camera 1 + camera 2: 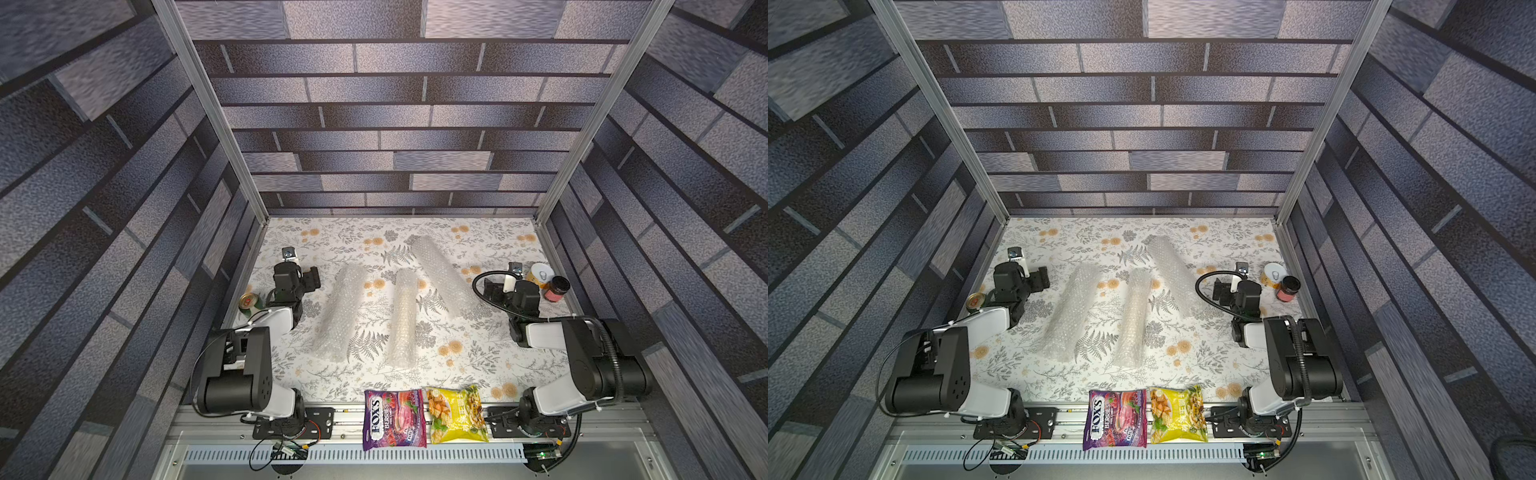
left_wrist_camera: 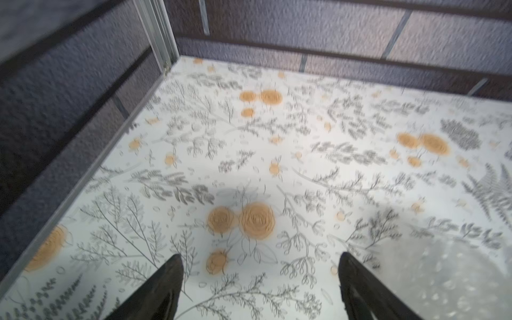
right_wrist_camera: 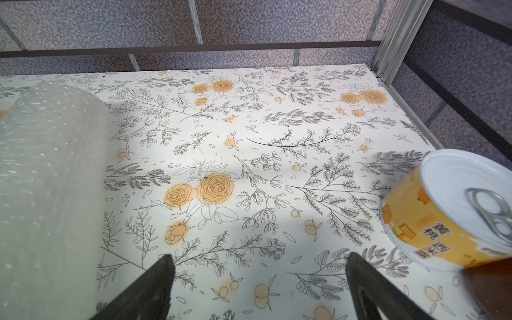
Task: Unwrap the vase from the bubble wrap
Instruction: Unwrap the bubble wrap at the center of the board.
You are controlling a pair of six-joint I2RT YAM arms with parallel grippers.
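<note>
Three rolls of bubble wrap lie on the flowered table in both top views: a left roll (image 1: 338, 311), a middle roll (image 1: 405, 318) and a right roll (image 1: 444, 274) slanting toward the back. The vase is hidden; no roll shows its contents. My left gripper (image 1: 312, 277) hovers open just left of the left roll's far end, which shows beside one finger in the left wrist view (image 2: 443, 277). My right gripper (image 1: 492, 289) stands open just right of the right roll (image 3: 50, 180). Only bare table lies between either gripper's fingers (image 2: 171, 277) (image 3: 163, 274).
A green and red can (image 1: 249, 301) stands by the left wall. A yellow pull-tab can (image 3: 443, 216) and a red jar with a black lid (image 1: 557, 289) stand by the right wall. A purple candy bag (image 1: 395, 419) and a yellow snack bag (image 1: 457, 415) lie at the front edge.
</note>
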